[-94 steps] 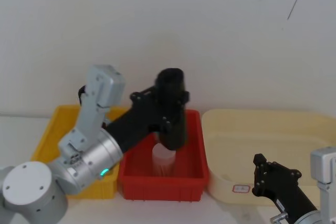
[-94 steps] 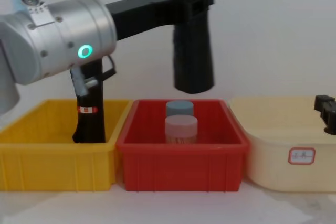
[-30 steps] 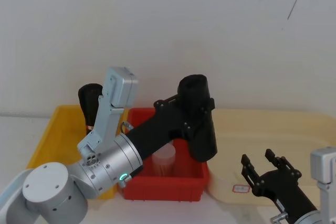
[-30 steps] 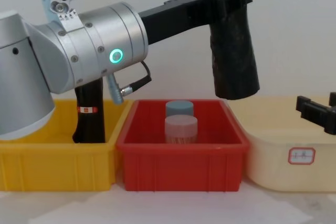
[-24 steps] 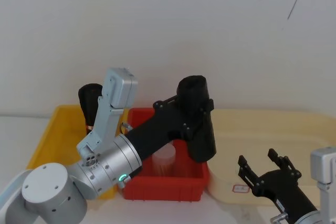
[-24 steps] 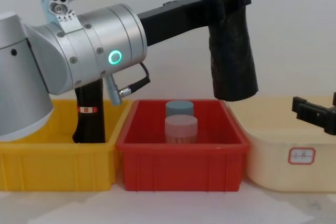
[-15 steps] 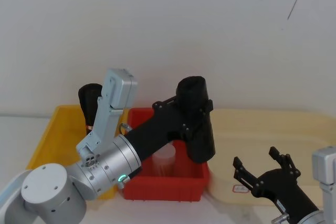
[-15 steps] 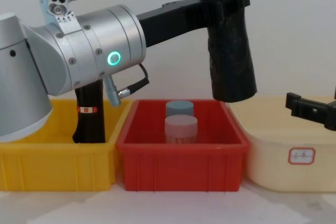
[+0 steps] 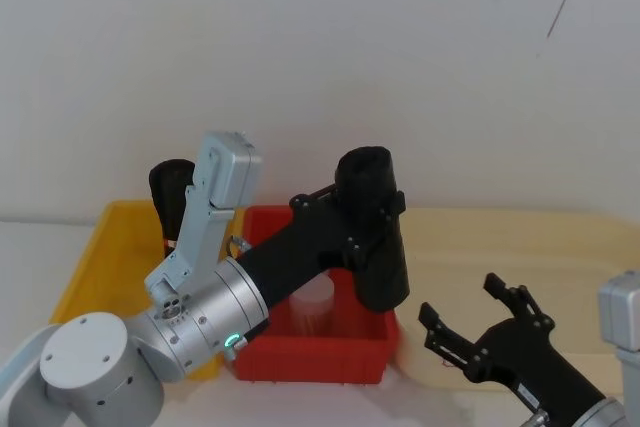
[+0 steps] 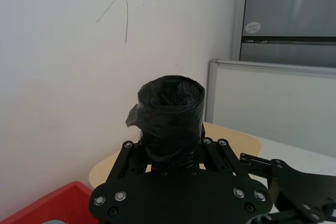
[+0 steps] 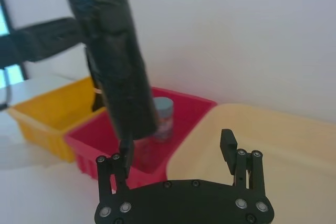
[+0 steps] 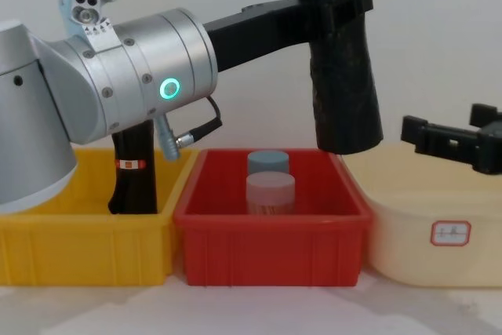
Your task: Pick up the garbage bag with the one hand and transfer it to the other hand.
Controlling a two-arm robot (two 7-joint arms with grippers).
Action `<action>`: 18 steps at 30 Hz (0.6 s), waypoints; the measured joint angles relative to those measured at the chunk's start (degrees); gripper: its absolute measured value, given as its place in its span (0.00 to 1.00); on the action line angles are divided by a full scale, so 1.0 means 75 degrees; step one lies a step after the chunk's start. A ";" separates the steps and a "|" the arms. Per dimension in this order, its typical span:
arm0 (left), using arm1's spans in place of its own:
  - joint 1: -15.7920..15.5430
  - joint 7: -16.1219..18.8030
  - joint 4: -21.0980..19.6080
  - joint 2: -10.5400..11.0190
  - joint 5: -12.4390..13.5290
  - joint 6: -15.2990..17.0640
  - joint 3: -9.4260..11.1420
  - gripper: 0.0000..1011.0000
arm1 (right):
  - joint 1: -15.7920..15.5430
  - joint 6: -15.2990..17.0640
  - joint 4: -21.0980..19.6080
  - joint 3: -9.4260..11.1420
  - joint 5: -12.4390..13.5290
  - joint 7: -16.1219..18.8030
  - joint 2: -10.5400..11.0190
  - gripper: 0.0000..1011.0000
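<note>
Left gripper (image 9: 352,215) is clamping the crinkly black bag (image 9: 385,272) upright; right gripper (image 9: 460,305) is gaping empty at its four o'clock.

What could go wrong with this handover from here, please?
1. The left end effector holds the bag by its upper part; a nudge from the open right end effector on the hanging lower part could tilt or loosen it.
2. Released too early, the bag would likely drop onto the red bin rim or the jars beneath.

Open air between garbage bag (image 12: 345,92) and right gripper (image 9: 462,300); red bin (image 12: 271,213) underneath.
</note>
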 joint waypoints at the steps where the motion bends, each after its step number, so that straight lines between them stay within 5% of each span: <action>1: 0.0000 0.0000 0.0000 0.0001 0.0000 0.0000 0.0000 0.38 | 0.0012 0.0032 -0.0050 -0.0016 0.0054 0.0090 0.0027 0.99; 18: 0.0000 0.0006 0.0000 0.0010 0.0000 0.0000 0.0000 0.38 | 0.0438 0.0243 -0.0177 -0.0346 0.0428 0.0723 0.0121 0.99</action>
